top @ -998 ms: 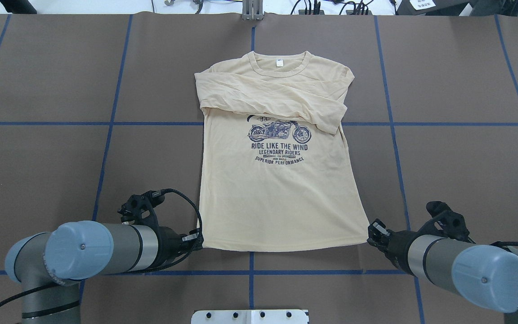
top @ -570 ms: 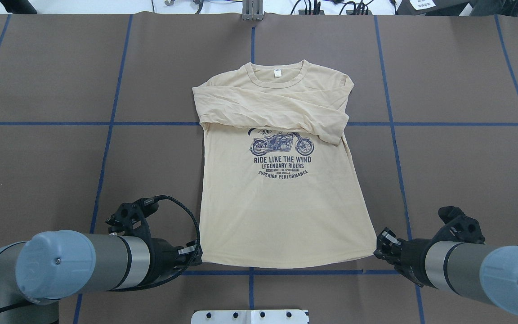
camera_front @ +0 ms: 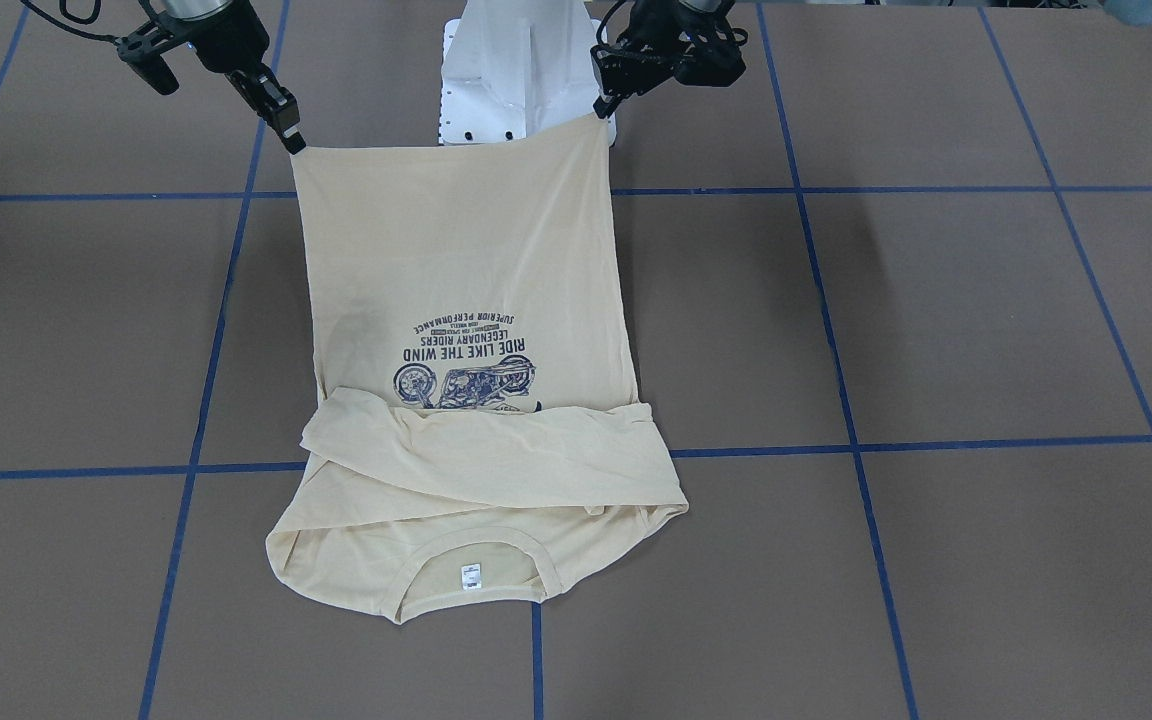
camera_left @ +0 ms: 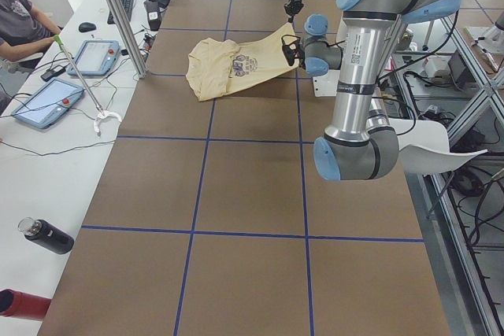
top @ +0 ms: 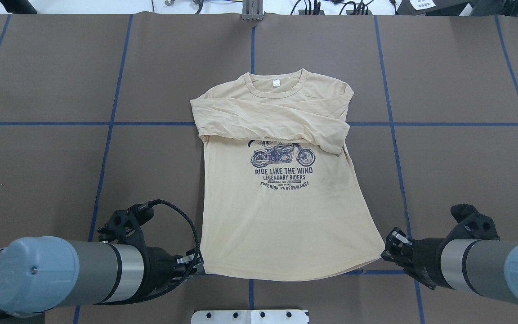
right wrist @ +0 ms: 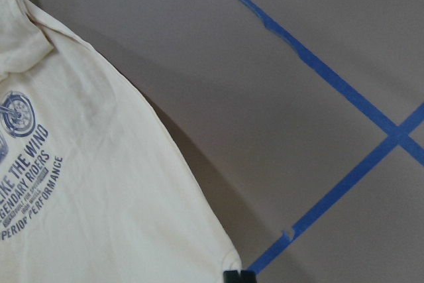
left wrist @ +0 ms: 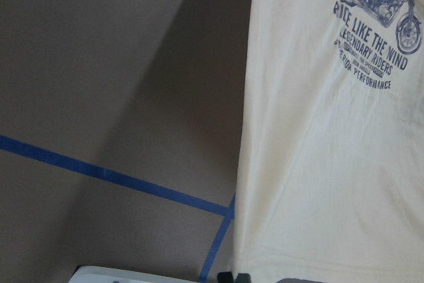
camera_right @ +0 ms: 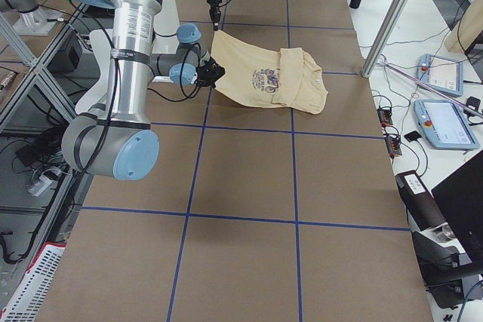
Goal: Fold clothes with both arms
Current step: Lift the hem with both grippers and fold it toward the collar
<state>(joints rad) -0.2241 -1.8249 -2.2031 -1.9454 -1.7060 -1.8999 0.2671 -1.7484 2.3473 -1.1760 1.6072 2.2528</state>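
**Left hand** (top: 194, 264) is closed on the near hem corner of the T-shirt (top: 281, 216). **Right hand** (top: 388, 250) is closed likewise on the opposite hem corner.

**Count:** one T-shirt, two hands, and two arms, the left arm (top: 83, 274) and the right arm (top: 479, 265).

**Edges:** The hem edge runs nearly straight between the two hands and is raised off the tabletop (top: 38, 171), as the side views show. From it the cloth slopes down to the collar end, which lies flat. The print (top: 282, 164) faces up. Two sleeves (top: 277, 121) are folded across the chest, one over the other, just above the print. One white neck label (top: 276, 83) sits inside the collar.

**Room:** Brown tabletop, crossed by blue tape lines (top: 106, 123), shows on both sides of the shirt and beyond the collar. The white base plate (top: 250, 316) lies near the hem, between the arms.
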